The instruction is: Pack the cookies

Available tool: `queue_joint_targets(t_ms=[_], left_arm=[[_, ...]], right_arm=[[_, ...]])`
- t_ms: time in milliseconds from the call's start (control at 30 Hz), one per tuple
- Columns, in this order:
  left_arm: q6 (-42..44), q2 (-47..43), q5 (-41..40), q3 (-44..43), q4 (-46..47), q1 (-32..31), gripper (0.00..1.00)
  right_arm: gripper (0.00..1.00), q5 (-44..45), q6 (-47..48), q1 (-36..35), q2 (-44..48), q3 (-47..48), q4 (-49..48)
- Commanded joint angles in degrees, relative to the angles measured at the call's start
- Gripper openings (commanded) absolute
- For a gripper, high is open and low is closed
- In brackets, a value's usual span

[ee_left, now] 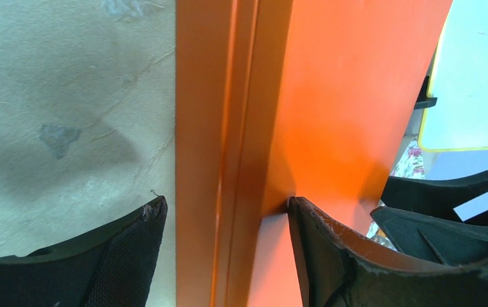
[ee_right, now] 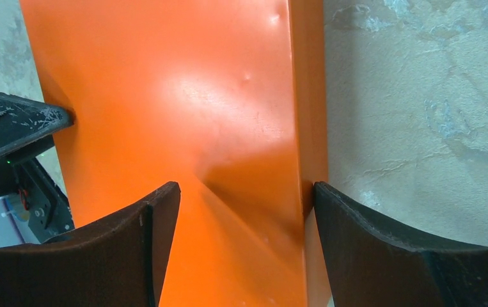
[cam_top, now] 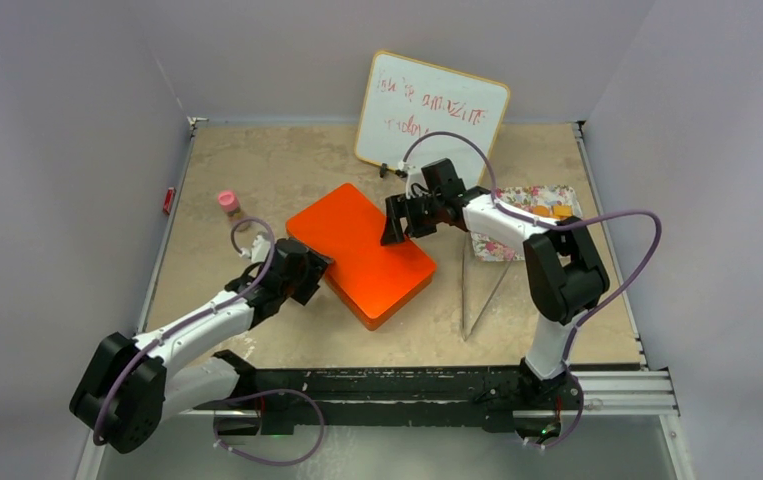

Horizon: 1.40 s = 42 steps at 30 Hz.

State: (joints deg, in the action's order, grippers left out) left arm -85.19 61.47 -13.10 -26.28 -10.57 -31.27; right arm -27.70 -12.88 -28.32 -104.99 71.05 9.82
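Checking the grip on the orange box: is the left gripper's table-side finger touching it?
Apart. The left wrist view shows a strip of bare table between the left gripper's table-side finger and the orange box's side wall.

Left fingers (ee_left: 119, 256) parted; right fingers (ee_right: 132, 246) parted wide.

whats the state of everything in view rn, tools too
orange box: closed, lid on, lying flat
left tool: open, astride the box's edge
right tool: open, astride the opposite edge
cookies: a few orange ones showing on the floral tray, outside the box
bottle: upright, pink cap on
whiteboard: propped up, written on
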Motion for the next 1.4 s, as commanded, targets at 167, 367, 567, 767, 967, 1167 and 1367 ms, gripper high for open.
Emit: queue_joint_targets(t_ms=[167, 367, 567, 767, 967, 1167, 1367], left_arm=[[2.5, 1.3, 4.9, -0.5, 9.7, -0.3, 0.60], [1.6, -0.7, 4.8, 1.4, 11.5, -0.2, 0.44], [-1.5, -2.3, 5.0, 5.6, 10.9, -0.2, 0.35], [-3.8, -2.2, 4.6, 7.9, 9.6, -0.2, 0.31], [-8.5, -2.5, 3.4, 8.6, 1.9, -0.1, 0.35], [-4.3, -10.0, -1.7, 7.0, 0.2, 1.0, 0.57], [4.3, -11.6, 3.0, 4.0, 2.4, 10.7, 0.66]], right_arm=[[0.79, 2.3, 1.5, -2.9, 0.8, 4.3, 1.7], [0.79, 3.5, 1.5, -3.1, 0.3, 4.9, 1.9], [0.79, 4.7, 1.5, -3.1, 0.4, 4.3, 1.9], [0.80, 3.5, 0.5, -3.1, -0.1, 2.9, 2.2], [0.81, 5.1, -0.1, -2.7, 0.8, 2.9, 1.5], [0.83, 4.9, -1.2, -2.1, 3.1, 1.6, 0.4], [0.83, 4.8, -1.6, -2.0, 4.4, 0.3, 0.1]])
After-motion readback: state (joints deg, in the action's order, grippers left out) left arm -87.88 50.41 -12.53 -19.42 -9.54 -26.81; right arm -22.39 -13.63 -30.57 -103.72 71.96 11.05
